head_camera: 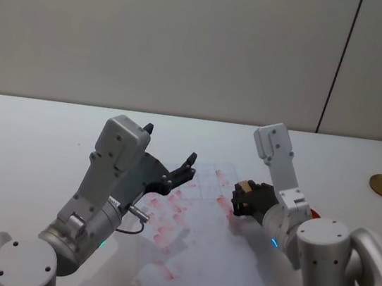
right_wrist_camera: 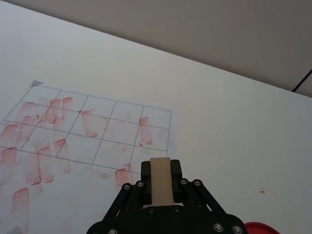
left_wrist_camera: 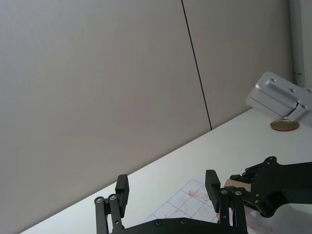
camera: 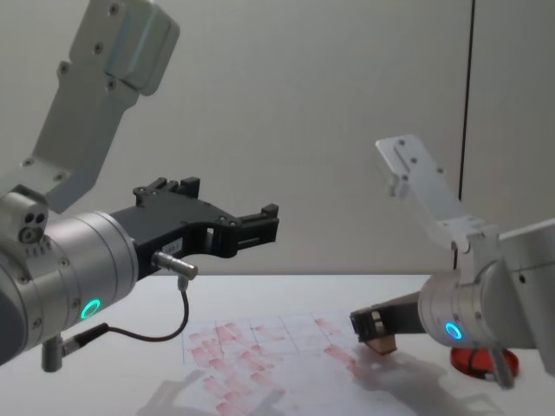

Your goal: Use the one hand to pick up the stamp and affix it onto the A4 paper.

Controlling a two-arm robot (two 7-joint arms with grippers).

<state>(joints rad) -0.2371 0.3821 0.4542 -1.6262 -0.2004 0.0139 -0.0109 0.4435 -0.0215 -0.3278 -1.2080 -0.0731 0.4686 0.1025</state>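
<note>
Over at the 2 o'clock edge of the A4 paper (head_camera: 198, 247), the right pincer (head_camera: 243, 197) is pinching the stamp (head_camera: 244, 187) just above the sheet, emptier grid squares (right_wrist_camera: 117, 139) lying toward 12 o'clock, while the left pincer (head_camera: 169, 146) sits spread, parked high around 10.

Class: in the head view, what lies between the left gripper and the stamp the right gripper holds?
The A4 paper: its gridded far end, marked with red prints, spans the gap from left gripper to stamp, seen in the head view.
</note>
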